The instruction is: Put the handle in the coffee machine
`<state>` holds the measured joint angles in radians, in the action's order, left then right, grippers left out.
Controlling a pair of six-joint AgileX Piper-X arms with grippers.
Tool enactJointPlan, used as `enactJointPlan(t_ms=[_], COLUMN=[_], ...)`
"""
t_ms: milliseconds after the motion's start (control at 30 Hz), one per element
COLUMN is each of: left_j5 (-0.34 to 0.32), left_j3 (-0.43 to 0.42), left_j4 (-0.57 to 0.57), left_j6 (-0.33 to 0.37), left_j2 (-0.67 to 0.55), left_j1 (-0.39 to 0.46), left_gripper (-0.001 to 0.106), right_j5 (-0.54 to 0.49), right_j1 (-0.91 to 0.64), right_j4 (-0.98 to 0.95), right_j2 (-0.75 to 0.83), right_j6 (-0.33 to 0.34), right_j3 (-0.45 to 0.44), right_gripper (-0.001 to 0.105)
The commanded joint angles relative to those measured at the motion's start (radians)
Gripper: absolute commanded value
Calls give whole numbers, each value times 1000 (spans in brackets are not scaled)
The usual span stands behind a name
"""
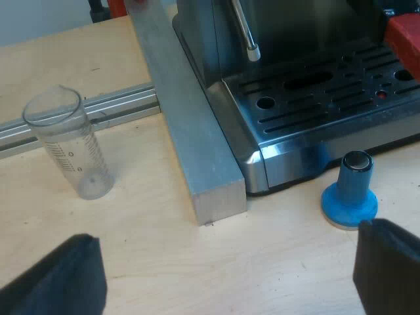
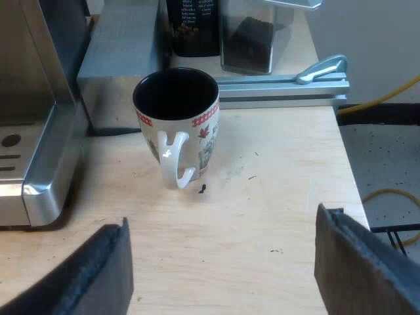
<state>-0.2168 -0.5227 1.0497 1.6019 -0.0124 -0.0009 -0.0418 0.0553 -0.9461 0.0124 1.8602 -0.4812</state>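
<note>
The espresso machine (image 1: 308, 59) shows its slotted metal drip tray (image 1: 328, 98) and a thin steam wand (image 1: 246, 33). A red end (image 1: 403, 36), like that of the holder's handle, sticks out above the drip tray at the machine's front. My left gripper (image 1: 223, 289) is open and holds nothing, a short way off the machine's base, with one finger (image 1: 387, 262) close to a blue tamper (image 1: 351, 193) standing on the wooden table. My right gripper (image 2: 223, 282) is open and holds nothing, facing a white patterned mug (image 2: 177, 125) that stands upright beside the machine's corner (image 2: 39, 157).
A clear measuring glass (image 1: 69, 141) stands upright by an aluminium rail (image 1: 98, 111). A grey metal block (image 1: 190, 138) lies against the machine's side. Dark containers (image 2: 246, 33) and another rail (image 2: 282, 88) sit behind the mug. The table's edge (image 2: 348, 170) drops off near the right gripper.
</note>
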Motion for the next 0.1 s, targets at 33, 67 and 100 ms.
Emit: enactJointPlan(t_ms=[33, 67, 100], left_j5=[4, 4, 4], left_j3=[-5, -5, -5], left_j4=[-8, -8, -8], left_j6=[10, 10, 10], left_j2=[-141, -141, -141], left_j1=[-1, -1, -1], left_gripper=[78, 78, 78], right_j5=[10, 10, 10], right_j1=[-5, -5, -5], right_j4=[2, 2, 2], right_j2=[38, 38, 38], right_j6=[-1, -1, -1], right_j3=[-2, -2, -2], right_gripper=[62, 62, 62])
